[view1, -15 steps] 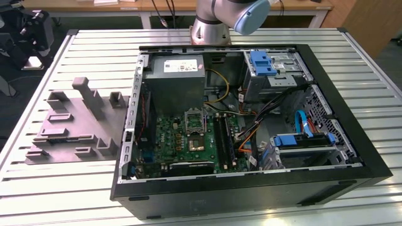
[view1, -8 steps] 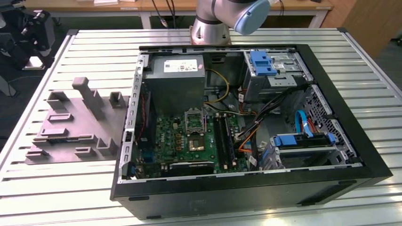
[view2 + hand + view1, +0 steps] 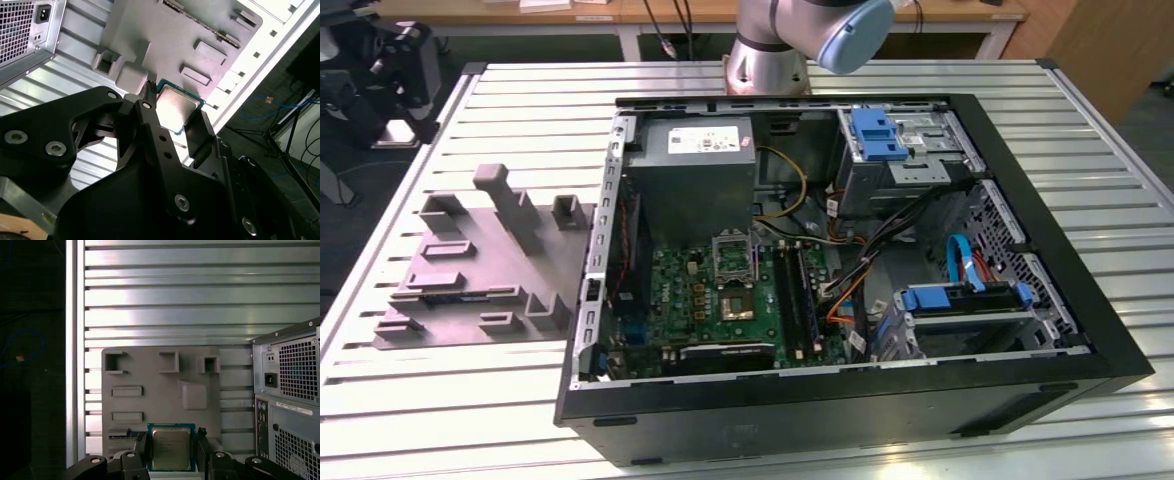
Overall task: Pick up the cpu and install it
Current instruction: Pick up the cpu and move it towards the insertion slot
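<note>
The cpu [image 3: 171,449] is a small square chip with a silvery top and a teal-edged rim. It sits between my two black fingers [image 3: 141,445], raised above the grey fixture tray [image 3: 150,370]. My gripper [image 3: 172,441] is shut on its two opposite edges. In the second wrist view the cpu [image 3: 176,106] shines between the fingertips of my gripper [image 3: 174,104], over the tray's edge [image 3: 200,30]. In the exterior view the motherboard's bare socket [image 3: 734,255] lies inside the open computer case [image 3: 854,400].
The grey tray [image 3: 480,260] with raised blocks lies on the slatted table [image 3: 520,100] at the exterior view's left of the case. Inside the case are a power supply [image 3: 700,170], cables, blue drive brackets [image 3: 961,295] and a brownish bare socket [image 3: 738,307]. The arm's base [image 3: 767,60] stands behind the case.
</note>
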{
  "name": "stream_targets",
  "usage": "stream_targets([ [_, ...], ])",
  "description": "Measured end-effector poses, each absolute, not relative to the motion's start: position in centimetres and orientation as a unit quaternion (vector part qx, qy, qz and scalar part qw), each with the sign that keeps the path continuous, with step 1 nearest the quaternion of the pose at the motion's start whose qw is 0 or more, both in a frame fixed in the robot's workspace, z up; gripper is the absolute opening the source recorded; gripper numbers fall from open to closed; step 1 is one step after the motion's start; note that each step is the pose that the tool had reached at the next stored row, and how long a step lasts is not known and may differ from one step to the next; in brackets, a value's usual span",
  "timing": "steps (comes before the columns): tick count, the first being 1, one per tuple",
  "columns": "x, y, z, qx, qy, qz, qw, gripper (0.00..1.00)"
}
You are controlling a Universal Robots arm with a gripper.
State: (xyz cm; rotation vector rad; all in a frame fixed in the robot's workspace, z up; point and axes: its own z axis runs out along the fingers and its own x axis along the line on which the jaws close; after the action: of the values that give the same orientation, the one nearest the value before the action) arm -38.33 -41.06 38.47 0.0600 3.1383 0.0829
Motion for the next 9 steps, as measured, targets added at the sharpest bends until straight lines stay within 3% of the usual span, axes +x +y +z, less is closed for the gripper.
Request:
stream_targets([
  [9,-37.74,-41.06,38.47,0.019,0.999,0.026,0.001,0.47],
])
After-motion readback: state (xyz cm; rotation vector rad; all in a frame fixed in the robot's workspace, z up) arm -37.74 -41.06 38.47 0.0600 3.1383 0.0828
